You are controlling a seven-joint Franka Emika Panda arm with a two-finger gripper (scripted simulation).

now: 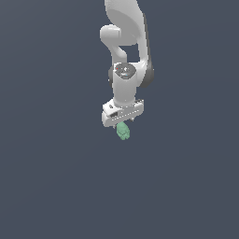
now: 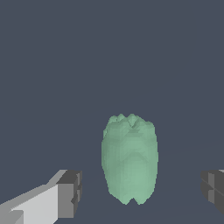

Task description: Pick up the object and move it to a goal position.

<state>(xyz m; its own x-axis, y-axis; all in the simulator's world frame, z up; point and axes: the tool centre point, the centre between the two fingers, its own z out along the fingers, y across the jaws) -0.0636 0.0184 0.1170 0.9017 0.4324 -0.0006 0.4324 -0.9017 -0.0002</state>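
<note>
The object (image 1: 123, 131) is a small pale mint-green lumpy blob on the dark grey floor, just below the white hand in the exterior view. In the wrist view the object (image 2: 129, 159) fills the middle, bumpy at one end. My gripper (image 2: 140, 192) is open, and its two dark fingertips (image 2: 70, 192) stand well apart on either side of the blob without touching it. In the exterior view the gripper (image 1: 122, 122) hangs directly over the object, and its fingertips are too small to make out there.
The white arm (image 1: 125, 56) rises from the hand toward the top of the exterior view. Around it lies only the plain dark grey floor (image 1: 56, 177).
</note>
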